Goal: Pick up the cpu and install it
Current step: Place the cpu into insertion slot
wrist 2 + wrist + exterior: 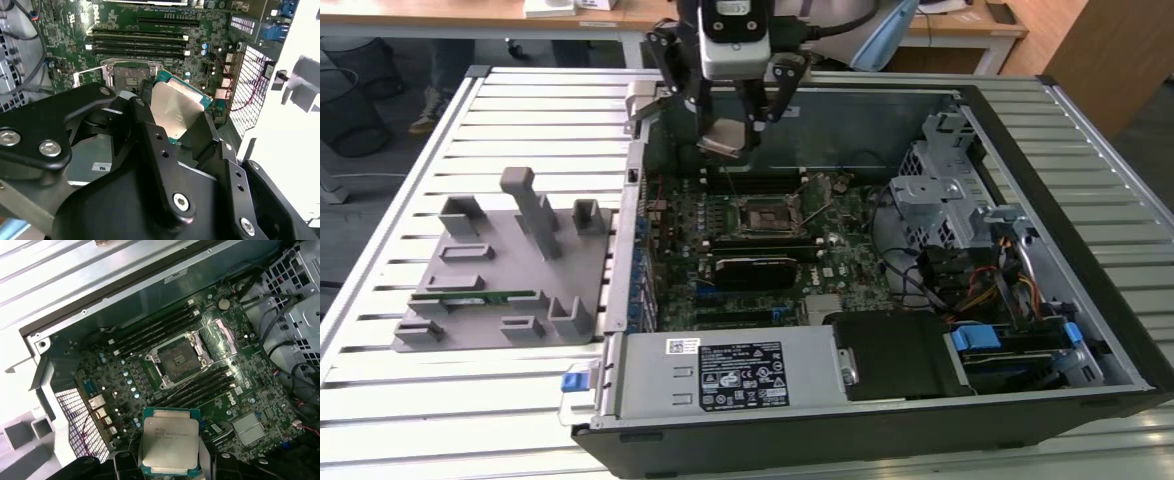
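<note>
Gripper [175, 120] jaws clamp the cpu [167, 447] by two opposite edges, metal top showing; socket [179, 359] lies open beyond the jaws, apart.

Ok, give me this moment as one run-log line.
gripper: shut on cpu | cpu: held in air over motherboard | socket: empty | install: not done

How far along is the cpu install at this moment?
Pickup looks done: the gripper is shut on the cpu, holding it in the air above the motherboard in the open case. Installing is left: the socket stands open and empty, with the cpu held clear of it.
</note>
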`<action>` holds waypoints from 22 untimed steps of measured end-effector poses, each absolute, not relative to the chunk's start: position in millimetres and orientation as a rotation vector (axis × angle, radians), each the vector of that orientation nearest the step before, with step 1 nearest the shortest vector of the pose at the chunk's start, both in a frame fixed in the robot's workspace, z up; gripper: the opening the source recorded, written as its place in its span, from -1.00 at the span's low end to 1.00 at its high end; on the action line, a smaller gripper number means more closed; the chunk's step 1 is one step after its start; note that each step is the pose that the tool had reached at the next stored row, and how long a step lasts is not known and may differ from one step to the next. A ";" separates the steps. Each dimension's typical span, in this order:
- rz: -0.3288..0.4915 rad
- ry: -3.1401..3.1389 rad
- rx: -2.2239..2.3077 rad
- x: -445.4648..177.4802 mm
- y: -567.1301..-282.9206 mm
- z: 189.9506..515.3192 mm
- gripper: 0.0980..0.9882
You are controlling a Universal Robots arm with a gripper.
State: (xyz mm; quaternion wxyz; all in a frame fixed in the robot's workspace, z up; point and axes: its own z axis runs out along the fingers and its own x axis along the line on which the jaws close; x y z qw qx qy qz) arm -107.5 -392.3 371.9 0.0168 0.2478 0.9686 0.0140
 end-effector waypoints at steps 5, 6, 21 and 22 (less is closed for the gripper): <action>0.041 2.977 0.887 -107.5 -392.0 369.7 -0.02; 0.041 2.971 0.908 -107.5 -391.9 369.3 -0.02; 0.020 2.869 1.178 -107.4 -391.2 363.3 -0.02; 0.018 2.860 1.197 -107.3 -391.2 362.7 -0.02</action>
